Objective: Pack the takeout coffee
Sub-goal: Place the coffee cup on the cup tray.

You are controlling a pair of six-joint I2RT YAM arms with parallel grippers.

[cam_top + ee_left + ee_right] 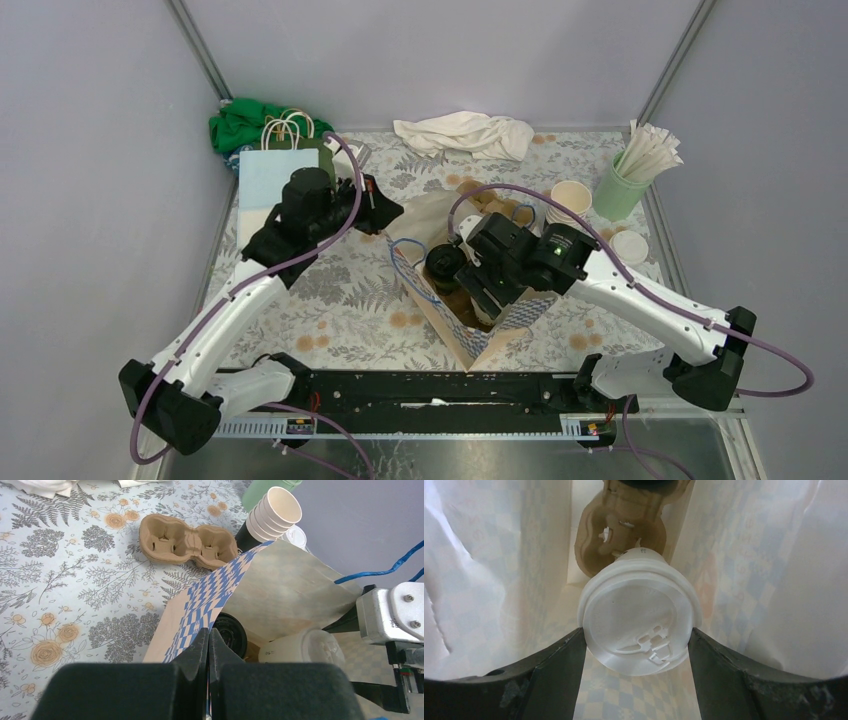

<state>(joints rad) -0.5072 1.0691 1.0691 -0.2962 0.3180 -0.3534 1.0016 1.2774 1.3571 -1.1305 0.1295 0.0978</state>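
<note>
A blue-checked paper bag (520, 312) stands open at the table's middle. My left gripper (208, 637) is shut on the bag's rim (220, 587) and holds it; in the top view it (385, 212) is at the bag's far left. My right gripper (639, 637) is inside the bag, shut on a takeout coffee cup with a white lid (639, 625). That cup also shows in the left wrist view (305, 647). A black-lidded cup (231, 632) sits in the bag beside it. A brown pulp carrier (624, 525) lies on the bag's floor beyond the white lid.
A second pulp carrier (187, 540) lies on the table behind the bag. A stack of cream cups (570, 198), loose white lids (630, 245) and a mint-green tumbler of straws (620, 185) stand at the back right. A white cloth (465, 133), a green cloth (250, 120) and a pale blue bag (265, 180) are at the back.
</note>
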